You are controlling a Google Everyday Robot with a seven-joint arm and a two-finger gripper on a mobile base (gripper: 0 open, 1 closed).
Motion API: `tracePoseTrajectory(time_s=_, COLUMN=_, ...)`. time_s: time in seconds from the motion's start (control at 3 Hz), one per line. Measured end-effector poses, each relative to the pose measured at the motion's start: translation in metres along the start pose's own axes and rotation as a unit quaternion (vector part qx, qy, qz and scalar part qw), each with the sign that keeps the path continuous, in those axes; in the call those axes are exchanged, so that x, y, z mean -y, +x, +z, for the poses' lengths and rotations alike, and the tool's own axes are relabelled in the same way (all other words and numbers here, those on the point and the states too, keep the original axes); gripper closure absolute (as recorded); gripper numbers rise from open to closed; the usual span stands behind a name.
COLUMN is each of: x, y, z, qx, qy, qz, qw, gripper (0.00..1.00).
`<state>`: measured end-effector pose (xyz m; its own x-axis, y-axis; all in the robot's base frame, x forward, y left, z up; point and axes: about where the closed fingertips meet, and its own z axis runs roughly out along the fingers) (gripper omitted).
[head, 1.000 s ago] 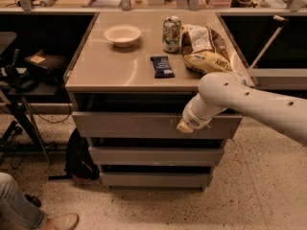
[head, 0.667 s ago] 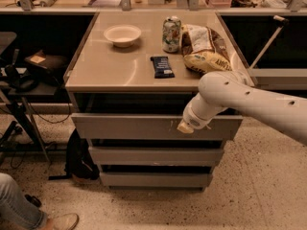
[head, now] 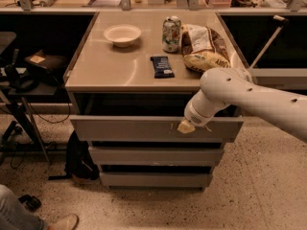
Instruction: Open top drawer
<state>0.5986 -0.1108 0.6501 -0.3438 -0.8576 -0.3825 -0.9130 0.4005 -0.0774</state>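
Note:
The top drawer (head: 124, 128) is the wide grey front just under the tabletop. It stands pulled out a little, with a dark gap above it and small pale scuffs right of centre. My gripper (head: 186, 126) is at the end of the white arm that comes in from the right. Its pale tip rests at the upper edge of this drawer front, right of centre, by the scuffs. Two slimmer grey drawer fronts, the middle one (head: 153, 155) and the bottom one (head: 153, 178), sit below and are closed.
On the cabinet's tabletop (head: 105, 73) are a white bowl (head: 122, 34), a can (head: 171, 33), a chip bag (head: 204, 49) and a dark snack bar (head: 162, 66). A black bag (head: 79, 157) leans at the cabinet's left foot. A person's leg and shoe (head: 29, 217) are at the bottom left. Dark furniture (head: 19, 80) stands on the left.
The top drawer front and my gripper have come slightly further out toward the camera, and the dark gap above the drawer is a little wider.

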Motion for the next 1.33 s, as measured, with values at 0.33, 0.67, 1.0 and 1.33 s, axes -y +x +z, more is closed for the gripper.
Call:
tracePoseTrajectory(time_s=0.33, x=-0.008, y=0.004, z=-0.001, qx=-0.001, qy=0.002, qz=0.002, qw=1.0, gripper=1.0)
tracePoseTrajectory(time_s=0.67, x=-0.008, y=0.005, z=-0.003, qx=-0.001, qy=0.002, qz=0.002, qw=1.0, gripper=1.0)
tracePoseTrajectory(time_s=1.0, x=-0.017, y=0.008, z=-0.005, qx=-0.003, qy=0.005, qz=0.005, qw=1.0, gripper=1.0)
tracePoseTrajectory(time_s=1.33, x=-0.018, y=0.01, z=-0.006, qx=-0.003, qy=0.005, qz=0.005, qw=1.0, gripper=1.0)
